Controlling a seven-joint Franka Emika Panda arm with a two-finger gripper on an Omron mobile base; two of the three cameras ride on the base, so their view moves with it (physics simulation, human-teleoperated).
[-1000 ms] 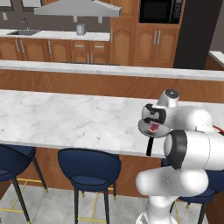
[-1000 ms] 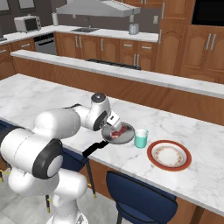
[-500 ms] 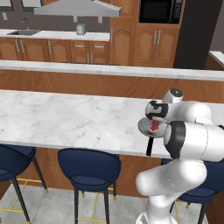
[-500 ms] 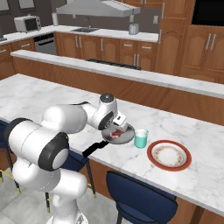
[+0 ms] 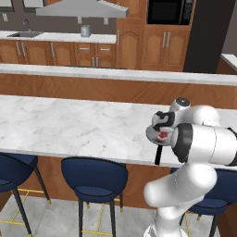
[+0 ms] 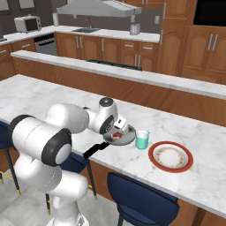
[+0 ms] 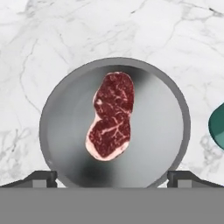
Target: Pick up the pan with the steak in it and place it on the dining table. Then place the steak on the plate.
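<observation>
The grey pan (image 7: 168, 122) rests flat on the marble dining table (image 7: 52, 39), and the red marbled steak (image 7: 111, 116) lies near its middle. My gripper (image 7: 113, 177) hovers straight above the pan, open, with one fingertip at either side of the near rim and nothing between them. From the right base view, the gripper (image 6: 118, 128) is just over the steak (image 6: 117, 135), and the pan's black handle (image 6: 95, 150) sticks out past the table's front edge. The red-rimmed plate (image 6: 170, 156) lies to the pan's right, bare. In the left base view the gripper (image 5: 163, 122) covers part of the pan (image 5: 152, 135).
A teal cup (image 6: 141, 139) stands between pan and plate, close to the pan's rim; its edge is the teal cup (image 7: 217, 127) at the right of the hand view. Dark blue stools (image 5: 95, 173) line the table's front. A wooden counter ledge (image 5: 115, 74) runs behind the table.
The arm's elbow has swung round and the hand has shifted a little above the pan. The jaws stay open. Pan, steak, cup and plate have not moved.
</observation>
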